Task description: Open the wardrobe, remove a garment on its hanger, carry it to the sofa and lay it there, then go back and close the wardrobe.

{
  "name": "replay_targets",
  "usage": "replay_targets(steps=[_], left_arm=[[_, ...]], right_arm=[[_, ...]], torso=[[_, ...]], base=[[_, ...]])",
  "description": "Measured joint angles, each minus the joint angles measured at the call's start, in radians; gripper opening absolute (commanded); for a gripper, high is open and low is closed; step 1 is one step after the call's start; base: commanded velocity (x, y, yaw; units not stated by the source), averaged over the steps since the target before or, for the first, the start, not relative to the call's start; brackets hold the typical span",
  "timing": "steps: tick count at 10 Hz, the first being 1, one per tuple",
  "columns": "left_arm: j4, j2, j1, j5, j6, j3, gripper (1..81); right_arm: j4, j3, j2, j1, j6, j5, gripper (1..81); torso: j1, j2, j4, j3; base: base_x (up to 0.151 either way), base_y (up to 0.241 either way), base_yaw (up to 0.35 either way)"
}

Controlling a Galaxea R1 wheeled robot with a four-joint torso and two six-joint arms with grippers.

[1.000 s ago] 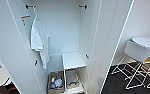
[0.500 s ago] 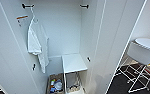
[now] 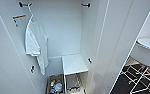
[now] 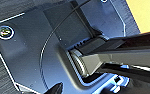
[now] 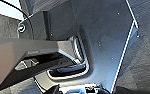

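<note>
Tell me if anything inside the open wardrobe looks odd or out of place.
Nothing looks damaged or spilled. The wardrobe stands open, with a white T-shirt hanging from the black hook at its upper left. The matching hook at the upper right is bare. A box of small items sits at the bottom beside a white shelf.

Items I cannot resolve from here: wardrobe (image 3: 66, 37), top and doors cut off by frame edges; orange-striped label (image 3: 19, 19), upper left, print too blurred to read; box (image 3: 55, 86) at bottom centre, cropped, contents an indistinct blur; white round table (image 3: 148, 50), right edge, cut off
</note>
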Motion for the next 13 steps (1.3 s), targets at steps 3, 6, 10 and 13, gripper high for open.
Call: replay_targets(steps=[3, 6, 10, 13], left_arm=[[-0.109, -0.017, 0.008, 0.003, -0.004, 0.000, 81.1], [-0.289, -0.053, 0.036, 0.010, -0.008, -0.003, 81.1], [-0.481, -0.029, 0.066, 0.035, 0.162, -0.002, 81.1], [-0.749, -0.013, 0.064, 0.132, 0.595, 0.003, 81.1]], right_arm=[[0.000, 0.000, 0.000, -0.009, 0.000, -0.002, 81.1], [0.000, 0.000, 0.009, -0.005, 0.000, -0.002, 81.1], [0.000, 0.000, 0.012, -0.005, -0.001, -0.002, 81.1], [0.000, 0.000, 0.012, -0.004, -0.001, -0.001, 81.1]], torso=[[0.000, 0.000, 0.000, 0.000], [0.000, 0.000, 0.000, 0.000], [-0.001, 0.000, 0.000, 0.000], [-0.001, 0.000, 0.000, 0.000]], base=[[0.000, 0.000, 0.000], [0.000, 0.000, 0.000], [0.000, 0.000, 0.000], [0.000, 0.000, 0.000]])
